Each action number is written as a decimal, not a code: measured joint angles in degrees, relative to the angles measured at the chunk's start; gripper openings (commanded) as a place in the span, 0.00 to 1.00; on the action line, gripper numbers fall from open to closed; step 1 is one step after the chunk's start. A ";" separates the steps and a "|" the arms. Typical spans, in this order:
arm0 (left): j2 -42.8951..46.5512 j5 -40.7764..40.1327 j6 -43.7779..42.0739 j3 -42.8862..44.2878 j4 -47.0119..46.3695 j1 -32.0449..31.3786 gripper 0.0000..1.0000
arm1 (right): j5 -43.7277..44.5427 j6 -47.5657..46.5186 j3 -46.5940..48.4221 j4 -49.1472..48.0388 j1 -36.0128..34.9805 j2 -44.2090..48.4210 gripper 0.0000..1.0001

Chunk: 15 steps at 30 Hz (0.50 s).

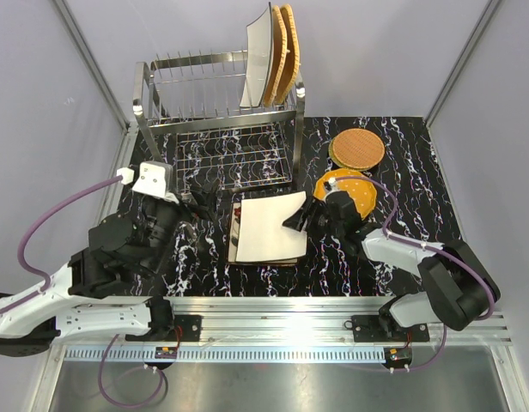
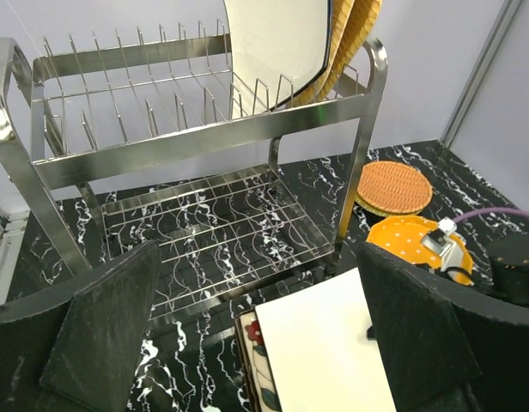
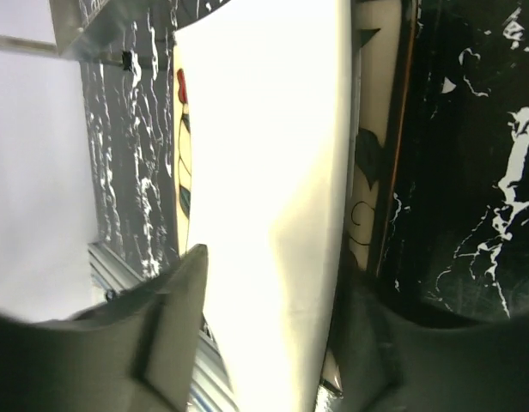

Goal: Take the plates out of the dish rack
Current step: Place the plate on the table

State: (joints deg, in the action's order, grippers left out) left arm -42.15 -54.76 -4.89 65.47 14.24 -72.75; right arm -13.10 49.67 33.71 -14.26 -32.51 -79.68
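Observation:
The dish rack (image 1: 217, 112) stands at the back, holding an upright white plate (image 1: 258, 60) and woven tan plates (image 1: 286, 51) at its right end. A plain white square plate (image 1: 269, 227) lies on top of a cream floral plate (image 2: 256, 352) in the middle of the table. My right gripper (image 1: 300, 216) is at that white plate's right edge. In the right wrist view its jaws (image 3: 273, 266) stand apart around the plate's (image 3: 264, 129) edge. My left gripper (image 2: 258, 283) is open and empty, facing the rack (image 2: 204, 142) from the left of the stack.
A round woven plate (image 1: 357, 148) lies at the back right of the black marbled table. An orange dotted scalloped plate (image 1: 355, 190) sits just behind my right wrist. The rack's lower wire shelf (image 2: 213, 232) holds nothing. An aluminium rail (image 1: 273, 313) runs along the near edge.

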 measured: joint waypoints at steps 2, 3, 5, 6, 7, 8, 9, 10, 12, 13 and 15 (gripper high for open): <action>0.04 -0.07 0.74 0.15 0.00 0.00 0.99 | 0.04 -0.31 -0.02 0.11 -0.22 -0.09 0.73; 0.04 -0.09 0.94 0.15 0.09 0.00 0.99 | 0.02 -0.37 -0.02 0.15 -0.33 -0.09 0.77; 0.02 -0.09 1.38 0.15 0.35 0.00 0.99 | 0.00 -0.96 -0.02 0.39 -0.52 -0.09 0.79; 0.02 -0.09 1.57 0.15 0.35 0.00 0.99 | 0.00 -1.51 -0.02 0.68 -0.57 -0.09 0.81; 0.02 -0.09 1.77 0.15 0.35 0.00 0.99 | 0.00 -1.99 -0.02 0.94 -0.61 -0.09 0.81; 0.02 -0.09 1.90 0.15 0.35 0.00 0.99 | 0.00 -2.95 0.00 1.36 -0.61 -0.09 0.83; 0.02 -0.09 1.99 0.15 0.35 0.00 0.99 | 0.00 -3.58 0.00 1.81 -0.61 -0.09 0.83; 0.02 -0.09 2.03 0.13 0.35 0.00 0.99 | -0.02 -4.59 0.02 2.62 -0.61 -0.09 0.84; 0.04 -0.09 2.16 0.11 0.35 0.00 0.99 | -0.04 -6.75 0.15 4.55 -0.61 -0.09 0.86; 0.04 -0.09 2.21 0.04 0.33 0.00 0.99 | -0.04 -8.07 0.39 5.79 -0.61 -0.11 0.86; 0.09 -0.09 2.29 -0.20 0.28 0.00 0.99 | -0.04 -10.86 0.98 7.96 -0.61 -0.13 0.87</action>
State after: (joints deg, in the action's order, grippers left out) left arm -42.06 -54.85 -2.59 65.28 14.52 -72.75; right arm -13.15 38.81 34.70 -6.31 -33.12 -79.81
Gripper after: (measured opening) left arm 0.987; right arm 0.865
